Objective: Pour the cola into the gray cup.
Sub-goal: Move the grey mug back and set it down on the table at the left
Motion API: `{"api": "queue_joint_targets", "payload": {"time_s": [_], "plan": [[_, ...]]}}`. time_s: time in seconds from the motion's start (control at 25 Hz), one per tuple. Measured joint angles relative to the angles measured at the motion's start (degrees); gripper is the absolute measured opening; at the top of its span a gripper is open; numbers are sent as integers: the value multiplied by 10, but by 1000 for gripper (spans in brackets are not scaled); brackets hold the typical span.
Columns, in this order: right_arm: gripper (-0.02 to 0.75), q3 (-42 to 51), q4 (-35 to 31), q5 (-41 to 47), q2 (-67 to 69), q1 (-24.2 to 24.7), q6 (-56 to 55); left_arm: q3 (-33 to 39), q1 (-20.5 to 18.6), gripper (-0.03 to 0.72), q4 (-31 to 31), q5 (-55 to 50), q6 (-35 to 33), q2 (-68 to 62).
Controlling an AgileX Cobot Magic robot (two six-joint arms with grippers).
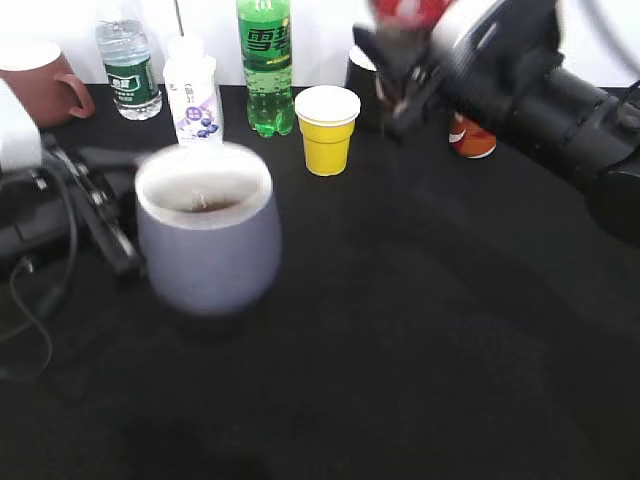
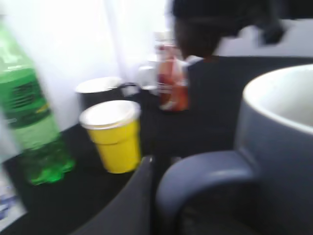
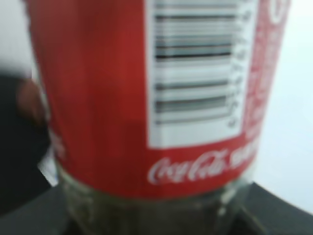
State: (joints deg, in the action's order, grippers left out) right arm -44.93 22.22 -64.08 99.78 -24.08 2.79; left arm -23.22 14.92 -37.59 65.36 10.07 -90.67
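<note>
The cola bottle [image 3: 146, 98] fills the right wrist view, its red label and barcode close against the lens, so the right gripper [image 1: 405, 95] appears clenched around it; in the exterior view that arm is blurred high at the back right, with a red patch of the bottle showing above it. The gray cup [image 1: 207, 240] sits at the left front, its handle [image 2: 205, 181] taking up the foreground of the left wrist view with a dark finger [image 2: 132, 200] just beside it. The left gripper [image 1: 95, 215] seems to grasp the handle, though blur leaves the closing of its fingers uncertain. A little dark liquid appears to lie inside the cup. The step in hand looks like the pour itself or its end. The next move calls for setting the gray cup down while keeping clear of the yellow paper cup [image 1: 327, 128] and green soda bottle [image 1: 266, 65] on the black table [image 1: 430, 330].
</note>
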Motion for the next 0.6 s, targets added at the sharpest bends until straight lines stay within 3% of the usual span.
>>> {"api": "queue_joint_targets", "payload": {"time_s": [0.12, 0.32, 0.44, 0.6], "plan": [[385, 34, -45, -17, -6, 0, -107, 0, 0, 48, 153, -21, -67, 0], [385, 187, -239, -21, -95, 0, -66, 1, -8, 48, 391, -33, -178, -25], [385, 234, -347, -21, -115, 0, -10, -4, -69, 48, 423, -4, -181, -87], [384, 235, -373, -22, -115, 0, 12, -90, -102, 48, 425, -6, -185, -198]]}}
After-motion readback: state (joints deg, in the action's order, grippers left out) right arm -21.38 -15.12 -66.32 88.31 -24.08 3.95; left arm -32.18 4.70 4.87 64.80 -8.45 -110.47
